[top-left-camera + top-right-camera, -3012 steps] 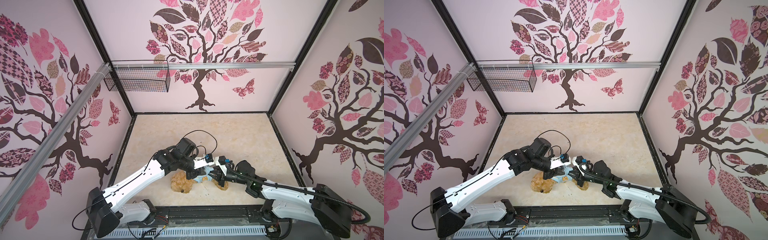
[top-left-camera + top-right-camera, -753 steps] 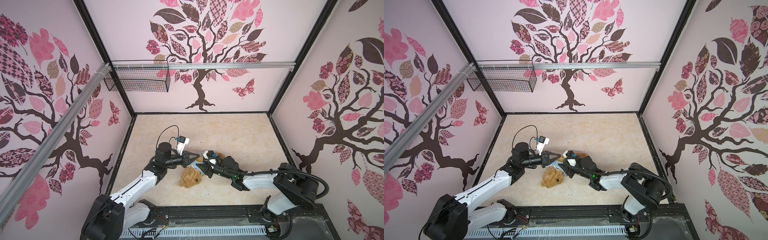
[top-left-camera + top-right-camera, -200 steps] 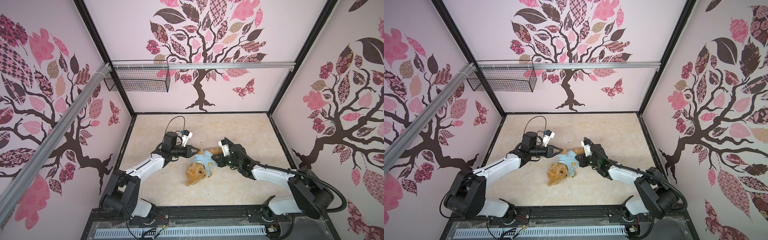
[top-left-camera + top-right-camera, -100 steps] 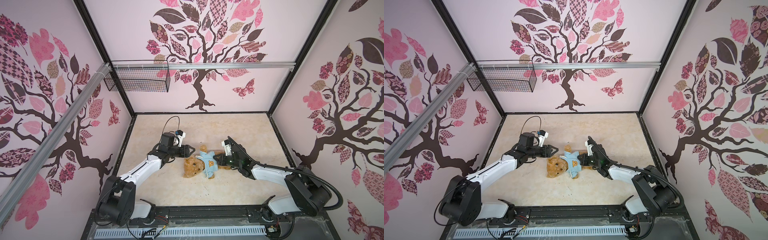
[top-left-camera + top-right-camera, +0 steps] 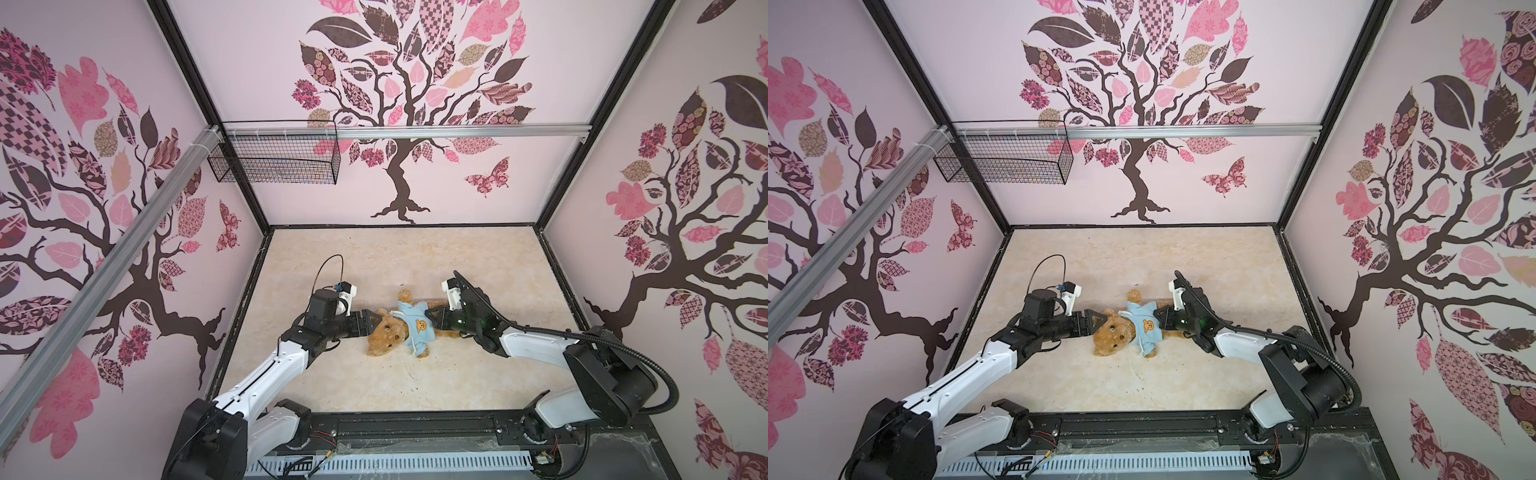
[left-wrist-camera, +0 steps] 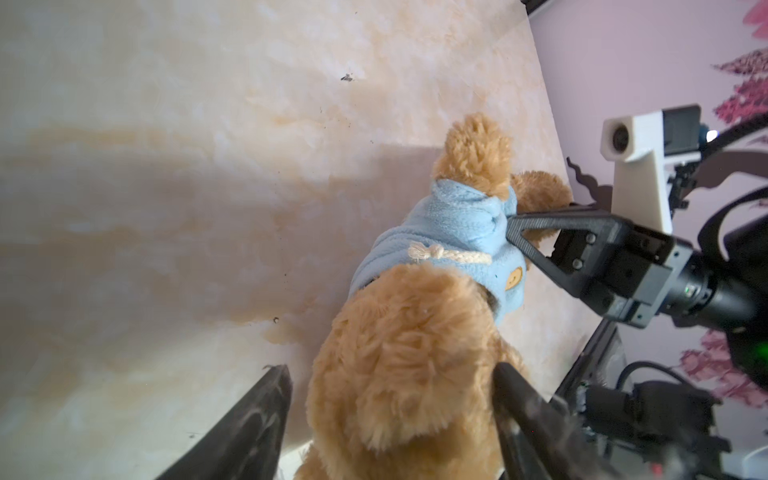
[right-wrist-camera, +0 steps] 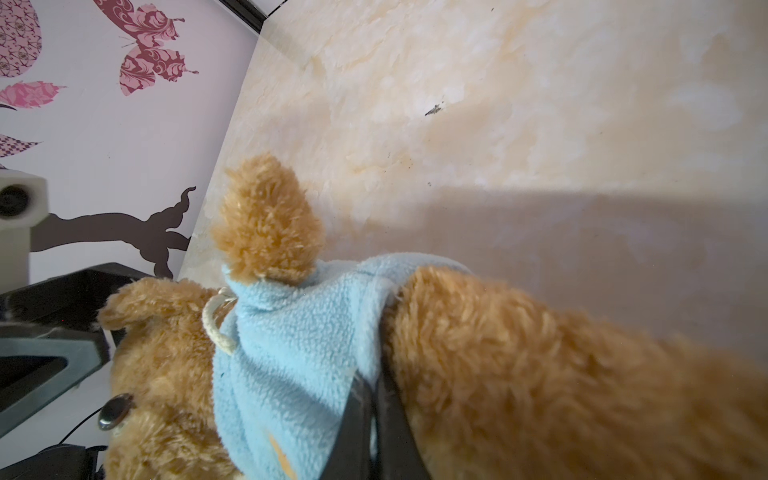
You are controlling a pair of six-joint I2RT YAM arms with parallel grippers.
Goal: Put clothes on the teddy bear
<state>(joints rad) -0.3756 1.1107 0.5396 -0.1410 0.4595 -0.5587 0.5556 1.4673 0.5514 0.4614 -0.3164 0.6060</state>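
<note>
The teddy bear (image 5: 386, 332) (image 5: 1115, 334) lies on its back mid-table with its head to the left, wearing the light-blue shirt (image 5: 417, 328) (image 5: 1146, 326). One arm sticks out of a sleeve toward the back wall. My left gripper (image 5: 372, 322) (image 6: 388, 370) is open, its jaws on either side of the bear's head (image 6: 407, 353). My right gripper (image 5: 432, 322) (image 7: 365, 384) is shut on the shirt's (image 7: 291, 340) lower hem at the bear's belly (image 7: 540, 374). The bear's legs are partly hidden behind the right gripper in both top views.
A black wire basket (image 5: 274, 160) hangs from the aluminium rail (image 5: 457, 132) on the back wall, upper left. Patterned walls close in three sides of the beige tabletop (image 5: 415, 257). A black rail (image 5: 415, 424) runs along the front edge.
My left gripper has opened, let go of the shirt and pulled back to the bear's head. The bear has turned from slanting to lying crosswise, face up. My right gripper stays shut on the hem.
</note>
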